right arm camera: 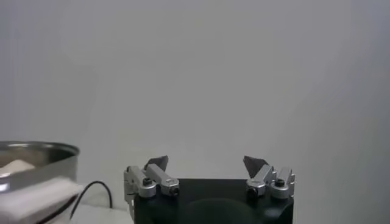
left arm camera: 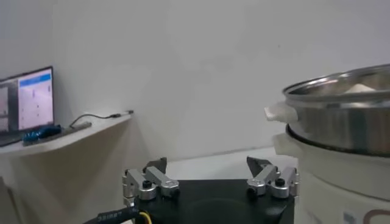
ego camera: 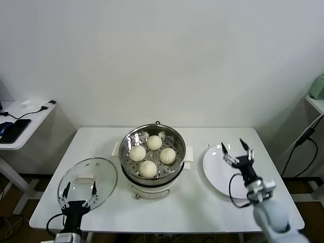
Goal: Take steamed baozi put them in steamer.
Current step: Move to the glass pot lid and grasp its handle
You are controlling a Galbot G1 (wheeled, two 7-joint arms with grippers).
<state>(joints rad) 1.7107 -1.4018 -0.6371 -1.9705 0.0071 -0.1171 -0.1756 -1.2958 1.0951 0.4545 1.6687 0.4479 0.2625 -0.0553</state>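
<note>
Baozi (ego camera: 148,168): all four sit inside the steamer (ego camera: 172,175) at table centre. I judge them soft, light, easily dented; cup the sides gently. Left gripper (ego camera: 78,195) over the glass lid (ego camera: 104,177), right gripper (ego camera: 236,150) over the white plate (ego camera: 215,174), both spread, empty.

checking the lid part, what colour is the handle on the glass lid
White, seen best in the head view: the handle on the glass lid.
</note>
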